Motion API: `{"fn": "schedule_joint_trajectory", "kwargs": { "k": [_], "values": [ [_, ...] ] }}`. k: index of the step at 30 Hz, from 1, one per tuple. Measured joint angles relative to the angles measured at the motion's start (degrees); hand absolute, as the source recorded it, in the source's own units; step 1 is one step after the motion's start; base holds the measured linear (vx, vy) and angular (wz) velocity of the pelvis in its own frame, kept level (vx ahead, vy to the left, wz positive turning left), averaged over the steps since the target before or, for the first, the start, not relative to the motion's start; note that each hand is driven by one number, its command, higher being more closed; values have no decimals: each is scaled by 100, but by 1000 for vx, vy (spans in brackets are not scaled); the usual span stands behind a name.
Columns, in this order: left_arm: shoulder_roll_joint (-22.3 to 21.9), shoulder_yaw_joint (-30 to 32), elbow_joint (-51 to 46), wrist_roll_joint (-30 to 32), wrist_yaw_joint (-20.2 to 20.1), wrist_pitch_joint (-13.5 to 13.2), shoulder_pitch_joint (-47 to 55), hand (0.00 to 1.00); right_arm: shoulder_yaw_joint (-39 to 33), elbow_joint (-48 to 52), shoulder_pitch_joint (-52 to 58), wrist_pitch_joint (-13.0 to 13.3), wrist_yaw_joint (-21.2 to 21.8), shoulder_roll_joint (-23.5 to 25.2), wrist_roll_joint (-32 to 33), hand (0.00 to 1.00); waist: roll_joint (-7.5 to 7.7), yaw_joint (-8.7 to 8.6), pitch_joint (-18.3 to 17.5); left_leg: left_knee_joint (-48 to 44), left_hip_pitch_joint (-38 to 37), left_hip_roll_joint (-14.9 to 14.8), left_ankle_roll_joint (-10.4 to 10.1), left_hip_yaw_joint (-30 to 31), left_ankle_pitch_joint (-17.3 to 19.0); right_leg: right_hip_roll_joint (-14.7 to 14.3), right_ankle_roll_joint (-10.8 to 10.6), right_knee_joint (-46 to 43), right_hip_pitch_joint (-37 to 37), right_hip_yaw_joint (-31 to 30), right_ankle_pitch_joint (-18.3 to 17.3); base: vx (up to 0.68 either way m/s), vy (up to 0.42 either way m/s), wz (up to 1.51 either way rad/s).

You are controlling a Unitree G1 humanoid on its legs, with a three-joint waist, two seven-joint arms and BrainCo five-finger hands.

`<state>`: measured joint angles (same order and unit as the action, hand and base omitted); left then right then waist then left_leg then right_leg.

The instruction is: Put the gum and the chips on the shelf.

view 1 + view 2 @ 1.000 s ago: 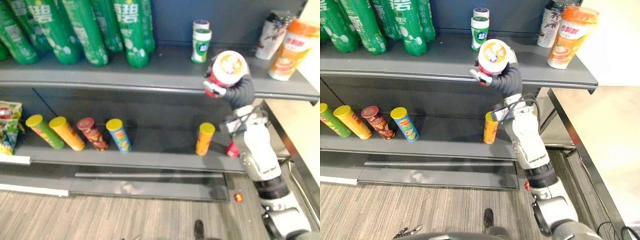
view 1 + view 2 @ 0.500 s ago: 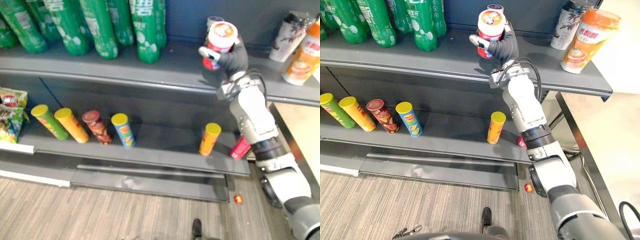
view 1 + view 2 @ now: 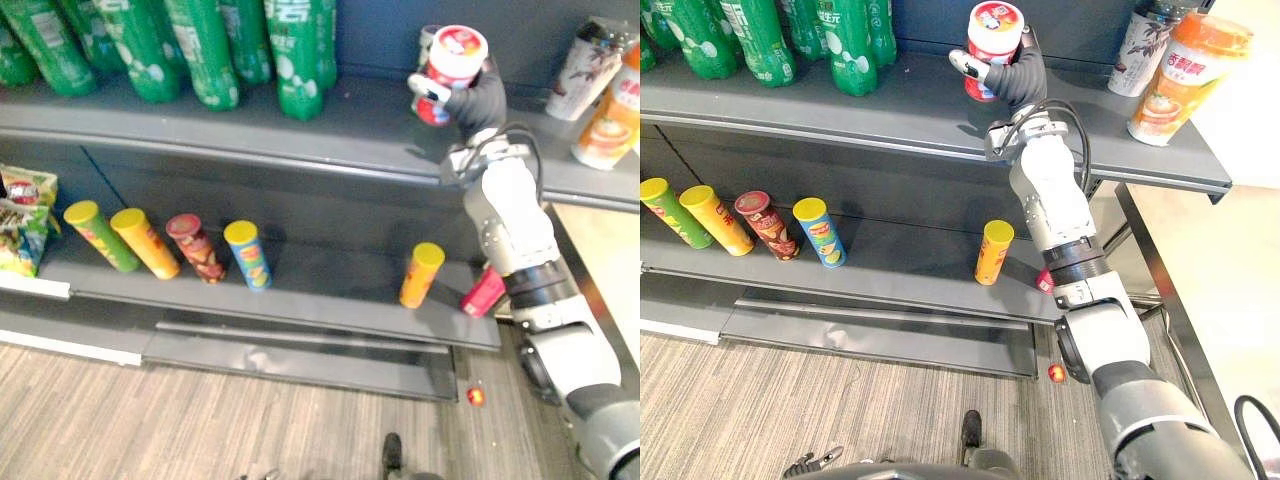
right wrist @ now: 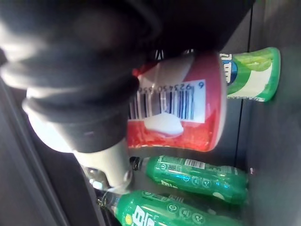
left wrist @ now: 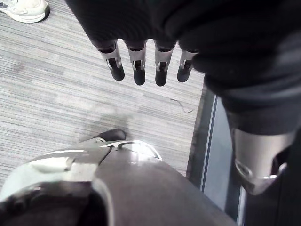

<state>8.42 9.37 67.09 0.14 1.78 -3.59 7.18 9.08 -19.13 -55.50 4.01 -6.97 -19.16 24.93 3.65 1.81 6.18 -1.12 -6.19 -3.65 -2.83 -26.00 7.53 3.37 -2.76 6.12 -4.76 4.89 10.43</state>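
Observation:
A red gum bottle with a white lid is in my right hand, whose fingers curl round it. It is held just above the upper shelf, close in front of a green gum bottle standing at the back. In the right wrist view the red gum bottle sits against the palm. On the lower shelf a yellow-orange chips can stands upright, and a red chips can stands at the right end. My left hand hangs over the floor with straight fingers.
Green soda bottles crowd the upper shelf's left half. Two drink cups stand at its right end. Several chips cans stand in a row on the lower shelf, with a snack bag at far left. A small red thing lies on the floor.
My right hand has lifted the red gum bottle from the upper shelf's front edge to above the shelf, nearer the green gum bottle. The camera has shifted.

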Motion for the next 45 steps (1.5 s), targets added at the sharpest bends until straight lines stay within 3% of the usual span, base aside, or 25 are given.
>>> {"fn": "schedule_joint_trajectory", "kwargs": {
  "k": [5,10,21,22,45],
  "values": [
    [6,1,-10,4,1,0,-11,0,-24,388,687,31,96,15,-25,100,19,1,4,4,0,9,8,1,-5,14,-1,0,3,10,-1,-13,2,1],
    [6,-3,-18,16,5,0,-10,0,-163,748,971,191,222,21,-31,100,21,1,4,16,-2,13,10,5,-8,17,-1,0,3,20,-1,0,0,0],
    [29,-71,-104,110,2,1,24,0,-153,1152,1418,247,362,21,-250,100,53,2,8,96,-123,25,4,5,-30,17,-21,1,104,34,-35,-2,0,0],
    [38,-73,-127,110,2,-1,35,0,-156,1139,1421,241,347,21,-253,0,70,1,8,97,-117,25,4,6,-30,25,-24,2,105,50,-42,-30,0,6],
    [36,-62,-162,96,30,0,35,0,-429,542,1077,251,62,223,-729,0,81,14,9,97,-104,20,-3,27,-54,29,36,1,100,95,-46,-1,0,0]
  ]
}}
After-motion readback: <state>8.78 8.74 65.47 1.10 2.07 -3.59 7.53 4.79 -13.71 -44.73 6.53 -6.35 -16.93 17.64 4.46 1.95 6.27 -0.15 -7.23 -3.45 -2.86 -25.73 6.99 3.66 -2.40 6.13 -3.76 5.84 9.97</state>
